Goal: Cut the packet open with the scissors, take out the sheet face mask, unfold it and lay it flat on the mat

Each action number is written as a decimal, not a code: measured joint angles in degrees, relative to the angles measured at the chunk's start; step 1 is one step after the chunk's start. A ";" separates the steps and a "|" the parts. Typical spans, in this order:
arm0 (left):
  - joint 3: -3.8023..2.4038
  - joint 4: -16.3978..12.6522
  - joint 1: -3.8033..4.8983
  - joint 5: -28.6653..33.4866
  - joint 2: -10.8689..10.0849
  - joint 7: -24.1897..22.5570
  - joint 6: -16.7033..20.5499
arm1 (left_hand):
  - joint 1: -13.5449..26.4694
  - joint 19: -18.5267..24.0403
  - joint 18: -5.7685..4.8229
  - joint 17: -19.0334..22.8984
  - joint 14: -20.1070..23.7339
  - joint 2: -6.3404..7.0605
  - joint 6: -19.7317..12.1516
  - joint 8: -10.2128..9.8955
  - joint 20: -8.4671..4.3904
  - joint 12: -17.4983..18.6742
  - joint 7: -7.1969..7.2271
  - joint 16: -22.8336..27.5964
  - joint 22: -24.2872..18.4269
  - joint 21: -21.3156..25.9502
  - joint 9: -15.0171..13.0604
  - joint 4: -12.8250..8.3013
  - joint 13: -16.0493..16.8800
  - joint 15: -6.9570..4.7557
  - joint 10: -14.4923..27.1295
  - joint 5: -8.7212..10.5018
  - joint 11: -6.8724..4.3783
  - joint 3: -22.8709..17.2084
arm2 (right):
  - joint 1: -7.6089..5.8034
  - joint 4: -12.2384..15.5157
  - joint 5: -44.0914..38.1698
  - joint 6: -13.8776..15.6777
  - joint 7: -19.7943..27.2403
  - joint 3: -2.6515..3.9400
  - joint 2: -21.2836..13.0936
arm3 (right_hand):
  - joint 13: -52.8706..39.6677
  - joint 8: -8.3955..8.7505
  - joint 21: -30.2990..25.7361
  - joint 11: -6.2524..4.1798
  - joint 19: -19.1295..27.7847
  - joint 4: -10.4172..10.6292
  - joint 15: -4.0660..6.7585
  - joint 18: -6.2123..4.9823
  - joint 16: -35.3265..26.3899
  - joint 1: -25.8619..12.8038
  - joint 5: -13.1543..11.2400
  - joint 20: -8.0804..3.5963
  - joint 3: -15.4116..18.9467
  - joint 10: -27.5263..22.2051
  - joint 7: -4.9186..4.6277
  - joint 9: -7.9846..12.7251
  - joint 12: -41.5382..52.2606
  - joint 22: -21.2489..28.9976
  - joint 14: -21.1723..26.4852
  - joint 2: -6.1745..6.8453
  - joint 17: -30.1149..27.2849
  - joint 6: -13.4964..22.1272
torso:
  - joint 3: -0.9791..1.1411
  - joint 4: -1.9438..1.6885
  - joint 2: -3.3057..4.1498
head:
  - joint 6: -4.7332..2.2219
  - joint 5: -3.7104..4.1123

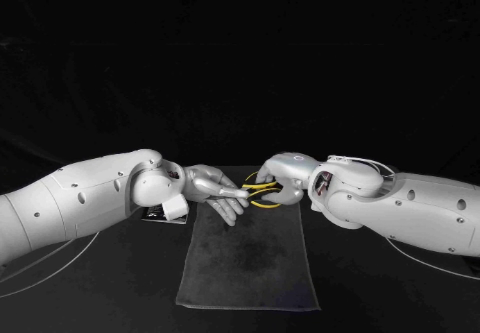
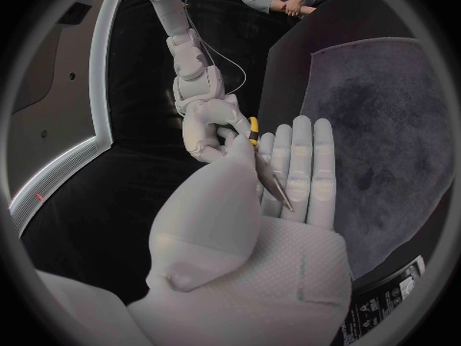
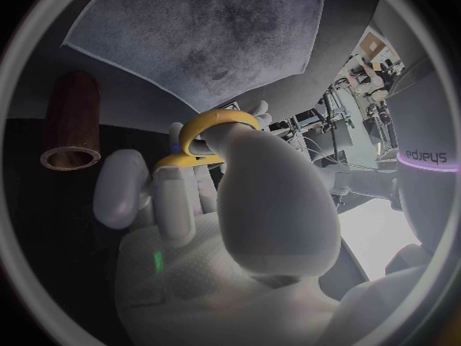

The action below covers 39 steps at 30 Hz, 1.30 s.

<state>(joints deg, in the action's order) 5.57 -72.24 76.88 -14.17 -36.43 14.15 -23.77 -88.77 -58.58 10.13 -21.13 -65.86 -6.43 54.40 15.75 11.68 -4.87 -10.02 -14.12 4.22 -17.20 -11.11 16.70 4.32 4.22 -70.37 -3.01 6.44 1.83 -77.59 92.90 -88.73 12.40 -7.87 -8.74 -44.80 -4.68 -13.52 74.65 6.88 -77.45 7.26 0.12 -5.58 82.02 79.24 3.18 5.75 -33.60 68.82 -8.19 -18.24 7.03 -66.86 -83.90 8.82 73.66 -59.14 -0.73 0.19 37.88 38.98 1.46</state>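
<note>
Your right robot hand (image 1: pixel 283 182) grips the scissors (image 3: pixel 210 118) by their yellow loops, above the far part of the mat. Your left robot hand (image 1: pixel 213 189) meets it there, fingers straight and pressed together, with the blades (image 2: pixel 273 184) across them. Whether its thumb clamps the steel, I cannot tell.

That's the hazard: work the blades now and they could nip those fingers, or a loose grip could drop the scissors. The packet (image 1: pixel 165 216) lies off the mat's far left corner, under the left wrist — a sweep of that arm could shove it away.

Black table (image 1: pixel 110 277), black packet, dark mat — poor contrast. A brown tube (image 3: pixel 72 127) sits near the mat, and a black backdrop closes the space beyond.
</note>
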 measured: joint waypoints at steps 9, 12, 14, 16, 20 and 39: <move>0.03 -0.02 -0.01 0.78 0.00 0.01 -0.30 | -1.07 -0.20 -0.03 -1.45 0.00 -1.86 -0.03 -0.34 -0.21 0.70 0.02 0.00 0.00 0.00 0.12 0.13 -0.20 0.00 -0.62 0.18 0.04 -6.16 | 0.00 0.38 -0.11 -0.01 0.02 0.01 -0.25 | 0.00 0.01 0.00 0.04 0.00 0.08 0.00 0.31 -0.12 0.01 0.00 0.00 -0.08 0.04 -0.04 -0.06 0.00 0.00 0.00 0.00 -0.08 0.06 | -0.01 0.00 0.01 | 0.10 -0.09; 0.04 -0.03 -0.01 1.05 0.00 0.01 -0.36 | -0.88 -0.20 -0.02 -1.85 0.01 -2.05 -0.04 -0.35 -0.21 0.70 0.03 0.00 0.00 0.21 0.18 0.18 -0.19 0.01 -0.70 0.36 0.12 -7.99 | 0.00 0.43 -0.16 -0.01 0.03 0.03 -0.30 | 0.00 0.01 -0.01 0.04 0.00 0.09 0.00 0.32 -0.17 0.01 0.00 0.00 -0.08 0.05 -0.03 -0.06 0.00 0.01 0.00 0.00 -0.12 0.11 | -0.02 0.01 0.01 | 0.12 -0.09; 0.06 -0.04 -0.02 1.20 0.00 0.01 -0.44 | 1.13 -0.20 -0.03 -2.63 0.00 -1.36 -0.14 -0.58 -0.21 0.70 0.12 0.18 0.00 0.21 0.19 0.08 -0.19 0.01 -0.70 0.37 0.12 -10.55 | 0.00 0.44 -0.21 -0.01 0.03 0.03 -0.32 | 0.00 0.01 -0.01 0.04 0.00 0.09 0.00 0.32 -0.20 0.02 0.00 0.00 -0.08 0.05 -0.01 -0.06 0.00 0.02 0.00 0.00 -0.13 0.21 | -0.02 0.00 0.02 | 0.13 -0.09; 0.07 -0.05 -0.02 1.30 0.00 0.01 -0.50 | 3.48 -0.20 -0.04 -3.13 0.00 0.15 -0.08 -0.58 -0.21 0.70 0.07 0.25 0.00 0.21 0.19 0.20 -0.19 0.01 -0.83 0.35 0.23 -11.30 | 0.00 0.46 -0.26 -0.02 0.03 0.03 -0.33 | 0.00 0.02 -0.04 0.05 0.00 0.09 0.00 0.33 -0.20 0.02 0.00 0.00 -0.08 0.05 -0.04 -0.05 -0.08 0.04 0.00 0.00 -0.13 0.24 | -0.02 0.00 0.03 | 0.13 -0.03; 0.15 -0.02 -0.02 1.54 -0.01 0.17 -0.52 | 8.64 -0.32 -0.40 -3.93 0.00 2.42 0.30 -0.58 -0.09 0.71 -0.30 0.25 0.00 0.21 0.19 0.22 -0.10 0.02 -1.22 0.33 0.22 -11.09 | 0.00 0.54 -0.36 -0.03 0.03 0.03 -0.33 | 0.00 0.02 -0.05 0.04 0.00 0.09 0.00 0.33 -0.20 0.02 0.00 0.00 -0.07 0.05 -0.04 -0.05 -0.22 0.13 0.00 0.00 -0.12 0.25 | -0.02 0.00 0.04 | 0.18 -0.02; 0.51 0.03 -0.01 2.10 0.00 0.92 -0.44 | 9.08 -0.63 -0.47 -5.94 -0.39 3.57 1.03 -0.57 -0.23 0.71 -0.01 0.56 0.02 0.43 0.16 0.09 0.19 -0.22 -1.84 0.33 0.01 -16.04 | 0.01 0.61 -0.76 -0.04 0.02 0.02 -0.41 | 0.00 0.14 -0.10 0.01 0.00 0.09 0.00 0.35 -0.22 0.10 0.00 0.00 -0.06 0.02 -0.01 -0.09 -0.30 0.10 0.00 -0.05 -0.09 0.40 | -0.02 0.00 0.08 | 0.34 0.08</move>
<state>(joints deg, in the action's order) 6.08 -72.21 76.87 -12.07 -36.43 15.07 -24.21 -79.69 -59.21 9.65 -27.07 -66.25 -2.86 55.43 15.18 11.45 -4.17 -10.03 -13.56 4.24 -16.76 -10.96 16.79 4.51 4.00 -72.21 -2.68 6.45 -14.21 -77.58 93.50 -89.49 12.36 -7.84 -8.73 -45.21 -4.67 -13.38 74.54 6.89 -77.45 7.35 0.11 -5.23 81.80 79.34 3.18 5.75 -33.66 68.84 -8.20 -18.33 6.73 -66.76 -83.90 8.76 73.57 -58.73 -0.74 0.19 37.96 39.32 1.54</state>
